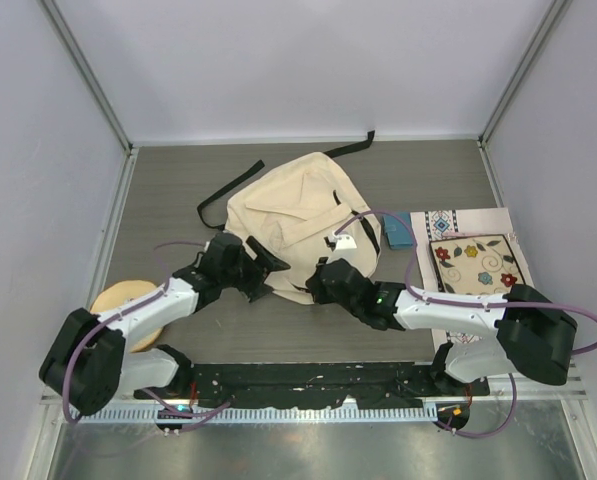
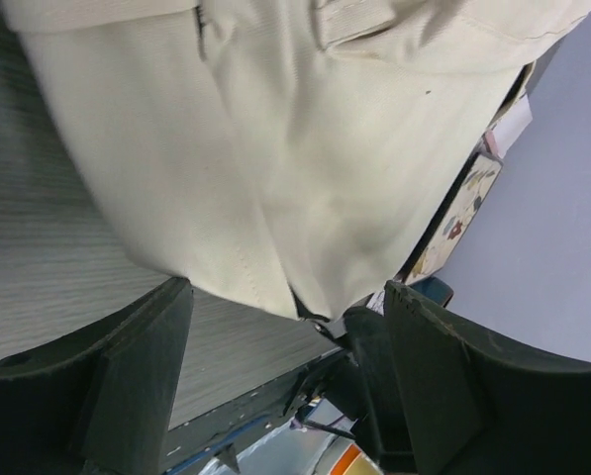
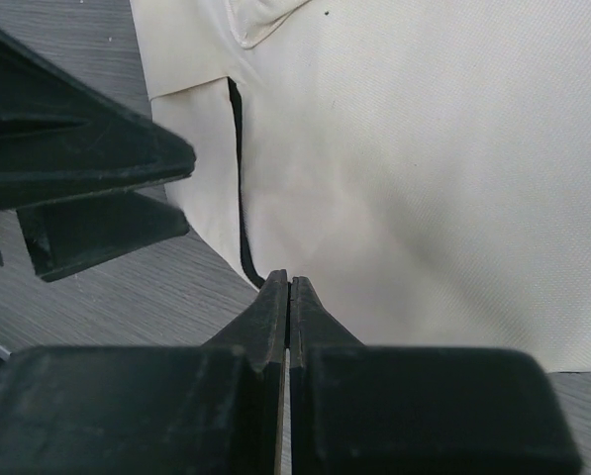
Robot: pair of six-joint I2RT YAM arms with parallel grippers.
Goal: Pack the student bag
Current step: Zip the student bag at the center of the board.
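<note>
Straps [image 1: 226, 192] trailing toward the back wall, the student bag [image 1: 296, 222] lies flat in the middle of the bench [image 1: 168, 180]. The left hand [image 2: 287, 292] sits at its near-left edge, fingers spread wide with nothing between them. The right hand [image 3: 288, 282], at the bag's near edge, has its fingers closed on the fabric.

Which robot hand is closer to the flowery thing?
Right. The right gripper is at the near edge of the bag, to the left of the flowery thing; the left gripper is at that edge too, but farther left.
</note>
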